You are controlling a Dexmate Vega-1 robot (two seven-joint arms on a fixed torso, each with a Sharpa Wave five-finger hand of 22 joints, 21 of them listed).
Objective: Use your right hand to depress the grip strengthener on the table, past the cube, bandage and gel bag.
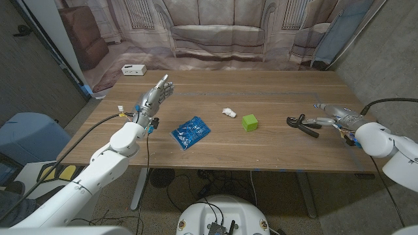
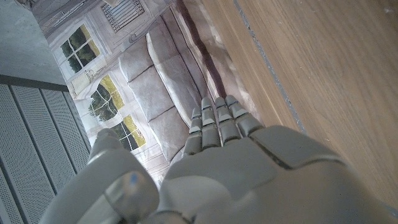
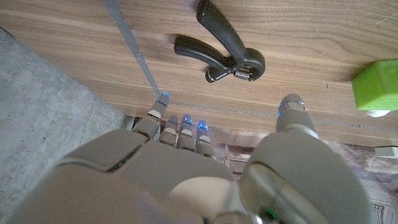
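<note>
Hovering just beside the grip strengthener [image 1: 302,123], the right hand [image 1: 339,118] holds nothing, its fingers [image 3: 177,127] straight and apart. The black strengthener lies flat near the surface's [image 1: 274,147] right end, handles splayed toward the hand, coil spring toward the green cube [image 1: 249,122].

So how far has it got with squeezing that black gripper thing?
Only the approach looks done: the right hand sits beside the grip strengthener, fingers apart, holding nothing. The strengthener's handles are still spread on the table, so the pressing itself is left. The left hand waits apart, open.
</note>
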